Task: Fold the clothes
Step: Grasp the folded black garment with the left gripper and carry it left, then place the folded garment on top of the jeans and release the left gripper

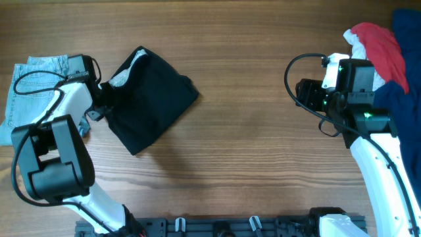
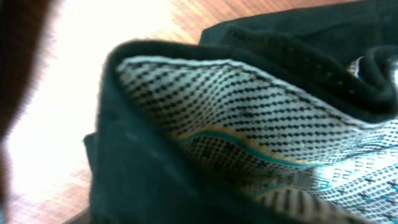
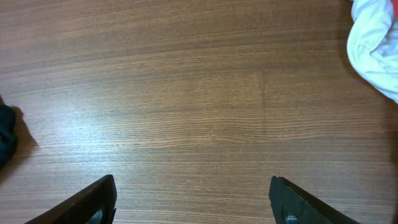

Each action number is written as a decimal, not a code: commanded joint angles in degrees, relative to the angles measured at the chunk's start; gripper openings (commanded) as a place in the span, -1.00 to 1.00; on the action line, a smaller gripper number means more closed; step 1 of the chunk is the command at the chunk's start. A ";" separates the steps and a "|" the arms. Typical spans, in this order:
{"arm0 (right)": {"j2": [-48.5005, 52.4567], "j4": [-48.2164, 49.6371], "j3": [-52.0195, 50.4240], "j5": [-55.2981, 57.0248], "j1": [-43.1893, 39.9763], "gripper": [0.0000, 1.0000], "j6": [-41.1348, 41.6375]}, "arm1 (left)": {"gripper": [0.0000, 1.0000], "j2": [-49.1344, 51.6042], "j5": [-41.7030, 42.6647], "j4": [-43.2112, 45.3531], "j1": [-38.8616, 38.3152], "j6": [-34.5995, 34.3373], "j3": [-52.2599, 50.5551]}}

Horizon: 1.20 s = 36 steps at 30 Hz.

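A black garment (image 1: 148,99) lies folded in a rough square on the wooden table, left of centre, with its white dotted lining showing at the top left corner. My left gripper (image 1: 102,102) is at the garment's left edge. In the left wrist view the black cloth and its lining (image 2: 249,124) fill the frame and hide the fingers, and the cloth is not yet pinched. My right gripper (image 1: 304,92) is open and empty above bare wood (image 3: 193,183), far right of the garment.
Folded light denim (image 1: 33,85) lies at the left edge under the left arm. A pile of red, white and dark blue clothes (image 1: 381,46) sits at the far right corner; its white part shows in the right wrist view (image 3: 376,43).
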 commanded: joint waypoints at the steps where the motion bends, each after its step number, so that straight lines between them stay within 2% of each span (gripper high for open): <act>1: -0.70 -0.04 0.48 -0.92 0.02 0.59 1.81 | -0.09 4.50 7.13 1.68 -0.96 1.51 -1.11; 2: -0.70 -0.04 0.48 -0.92 0.02 0.59 1.86 | -0.14 4.50 7.10 1.90 -1.14 1.70 -1.11; 4: -0.70 -0.02 0.48 -0.90 0.02 0.59 1.86 | -0.45 4.50 7.13 2.56 -1.53 1.84 -1.11; 5: -0.70 -0.02 0.48 -0.92 0.02 0.59 1.84 | -0.75 4.50 7.10 2.78 -1.62 1.88 -1.11; 6: -0.70 -0.02 0.48 -0.90 0.02 0.59 1.84 | -0.92 4.50 7.15 3.02 -1.64 1.86 -1.11; 9: -0.70 0.00 0.48 -0.90 0.02 0.60 1.84 | -0.92 3.23 7.10 3.34 -1.60 2.73 -1.09; 11: -0.70 0.02 0.48 -0.90 0.02 0.60 1.73 | -0.92 -1.01 5.99 3.32 -1.60 5.11 -1.09; 15: -0.70 0.20 0.48 -0.90 0.00 0.60 1.70 | -0.92 -16.44 -8.22 3.15 -1.25 5.16 -1.09; 19: -0.70 0.50 0.48 -0.90 0.02 0.61 1.73 | -0.92 -26.53 -10.62 5.09 0.83 8.17 -1.09; 21: -0.70 0.59 0.48 -0.90 0.00 0.61 1.68 | -0.92 -29.11 -15.08 6.73 3.10 8.22 -1.09; 23: -0.70 0.59 0.48 -0.87 0.00 0.61 1.66 | -0.92 -29.38 -15.87 10.40 5.86 10.99 -1.09; 26: -0.70 0.63 0.48 -0.90 0.02 0.61 1.66 | -0.92 -27.65 -15.80 17.49 10.25 10.97 -1.09; 30: -0.70 0.59 0.48 -0.90 0.00 0.61 1.68 | -0.92 -20.85 -14.75 25.90 15.69 12.66 -1.09; 31: -0.70 0.50 0.48 -0.90 0.00 0.62 1.70 | -0.85 -19.12 -14.75 26.12 16.74 12.66 -1.09; 33: -0.70 0.11 0.48 -0.92 0.02 0.62 1.68 | -0.07 -15.72 -14.82 25.81 19.85 12.17 -1.09; 36: -0.70 -0.42 0.48 -0.92 0.00 0.62 1.66 | 0.49 -15.13 -14.78 26.91 25.49 8.46 -1.09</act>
